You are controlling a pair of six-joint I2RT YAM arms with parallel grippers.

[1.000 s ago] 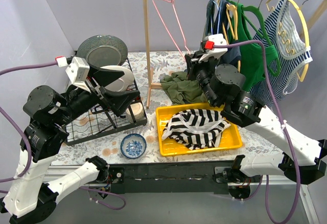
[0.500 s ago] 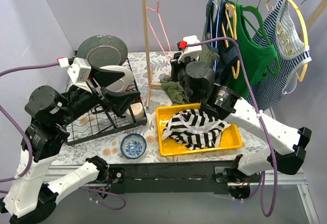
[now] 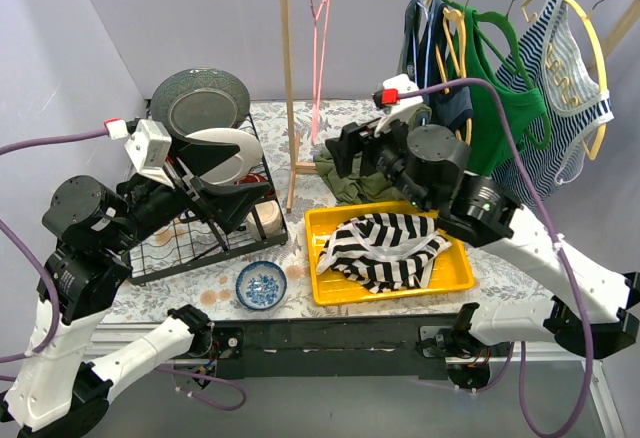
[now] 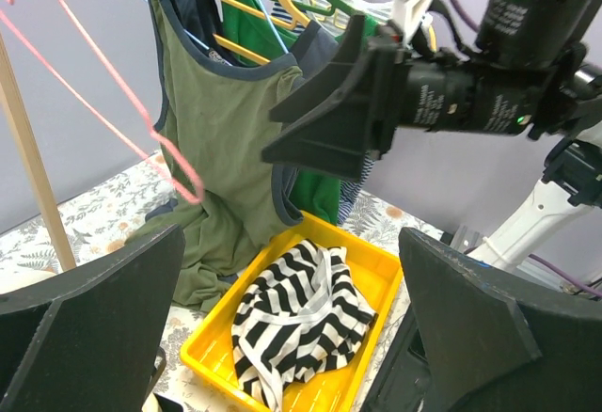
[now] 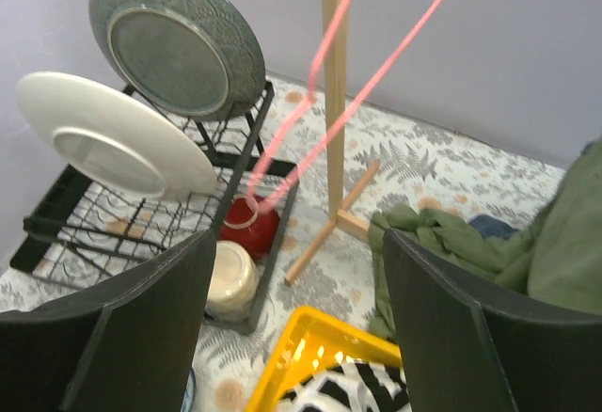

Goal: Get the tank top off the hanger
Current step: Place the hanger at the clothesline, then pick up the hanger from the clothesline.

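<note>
- The right tool (image 5: 296,252) is spread wide with nothing between its fingers. Its own camera shows only two dark finger blocks, cut off by the bottom corners.
- The left tool (image 4: 292,243) gapes just as wide and holds nothing, over by the dish rack (image 3: 200,248).
- The olive tank top (image 4: 226,120), trimmed in navy, hangs upright at the wooden rack (image 3: 290,88). Its lower end lies crumpled on the counter (image 3: 350,118), just beside the yellow tray (image 3: 455,270).
- Its left strap loops over the blue hanger near the top of the left wrist view.
- From above, the right arm (image 3: 440,163) hides its middle, and only the crumpled heap shows plainly.
- In the left wrist view, the right tool's fingers cross in front of its right edge.
- The pink hanger (image 3: 320,58) hangs bare on the rail, nearly edge-on from above and well apart from the other clothes.
- In the right wrist view its hook is cut off, and its lower loop crosses a red cup (image 5: 252,229).
- A black-and-white striped garment (image 3: 385,248) lies bunched in the tray, its shape hard to make out.
- The blue-striped top (image 3: 560,78) at the far right has pale chest lettering, too small to read.
</note>
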